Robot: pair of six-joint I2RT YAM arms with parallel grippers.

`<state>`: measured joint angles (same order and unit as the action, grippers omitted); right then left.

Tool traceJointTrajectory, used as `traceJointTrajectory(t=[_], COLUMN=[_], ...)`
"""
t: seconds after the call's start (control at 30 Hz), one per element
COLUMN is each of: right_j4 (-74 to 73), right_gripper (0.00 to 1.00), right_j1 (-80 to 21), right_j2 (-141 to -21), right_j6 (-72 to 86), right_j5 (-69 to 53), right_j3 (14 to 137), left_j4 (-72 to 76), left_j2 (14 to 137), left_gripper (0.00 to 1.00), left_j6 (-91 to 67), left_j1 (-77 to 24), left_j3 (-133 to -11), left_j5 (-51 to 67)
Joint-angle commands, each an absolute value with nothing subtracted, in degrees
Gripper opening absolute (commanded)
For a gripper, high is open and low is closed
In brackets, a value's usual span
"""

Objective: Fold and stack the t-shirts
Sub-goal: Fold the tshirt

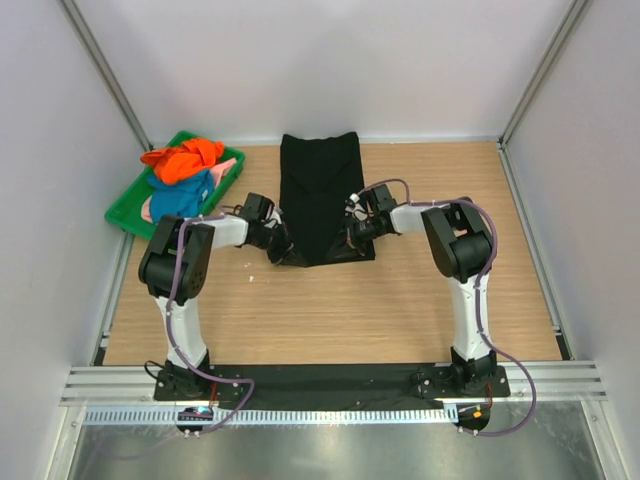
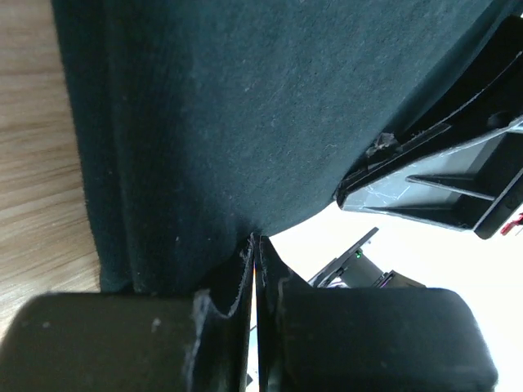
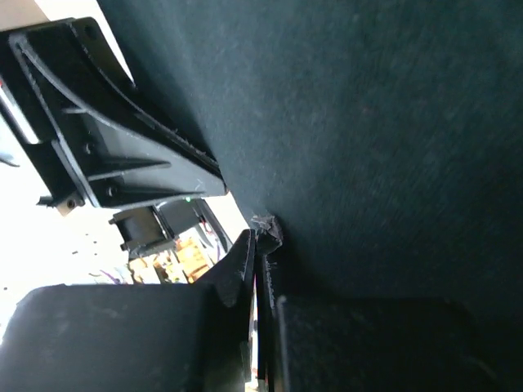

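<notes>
The black t-shirt [image 1: 320,190] lies lengthwise in the middle of the wooden table, folded into a long strip. My left gripper [image 1: 281,247] is shut on its near edge, inward of the left corner, and the cloth [image 2: 245,122] fills the left wrist view above the closed fingers [image 2: 233,282]. My right gripper [image 1: 352,236] is shut near the middle of the near edge, and the cloth [image 3: 368,122] fills the right wrist view. The near edge is lifted a little off the table. Orange [image 1: 183,160], blue [image 1: 183,194] and pink [image 1: 225,168] t-shirts lie heaped in the tray.
The green plastic tray [image 1: 122,214] stands at the back left, next to the left wall. White walls and metal posts enclose the table on three sides. A black strip and metal rail run along the near edge by the arm bases.
</notes>
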<state>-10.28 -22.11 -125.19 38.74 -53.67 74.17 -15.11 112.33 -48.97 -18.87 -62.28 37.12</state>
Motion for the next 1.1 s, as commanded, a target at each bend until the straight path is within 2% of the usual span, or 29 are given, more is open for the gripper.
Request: traceJointTrajectory(t=[0.0, 0.2, 0.47, 0.63, 0.87, 1.07], right_j4=[-13.17, -12.75, -8.70, -11.51, -15.11, -15.73], right_gripper=[0.02, 0.02, 0.02, 0.02, 0.01, 0.02], right_j1=[-22.32, -20.66, -10.64, -6.95, -9.58, -10.55], right_j2=[-123.58, -120.42, -114.80, -110.14, -101.78, -109.92], right_j6=[34.55, 32.96, 33.40, 32.52, 34.89, 37.53], right_j5=[-55.37, -54.67, -53.53, -52.65, -52.47, -51.77], right_j3=[73.40, 67.77, 55.47, 51.07, 56.24, 70.47], left_j4=[-15.03, -14.94, -14.77, -16.25, -24.43, -24.09], left_j2=[111.71, 110.48, 108.99, 105.30, 97.73, 105.18], left_gripper=[0.02, 0.01, 0.01, 0.01, 0.03, 0.03], left_j6=[-46.67, -45.09, -43.77, -43.42, -41.57, -43.24], left_j1=[-18.28, -17.23, -15.73, -15.82, -15.65, -13.72], left_j3=[-59.68, -55.03, -52.03, -52.56, -59.49, -68.45], left_j5=[34.81, 34.01, 34.19, 37.70, 38.06, 37.71])
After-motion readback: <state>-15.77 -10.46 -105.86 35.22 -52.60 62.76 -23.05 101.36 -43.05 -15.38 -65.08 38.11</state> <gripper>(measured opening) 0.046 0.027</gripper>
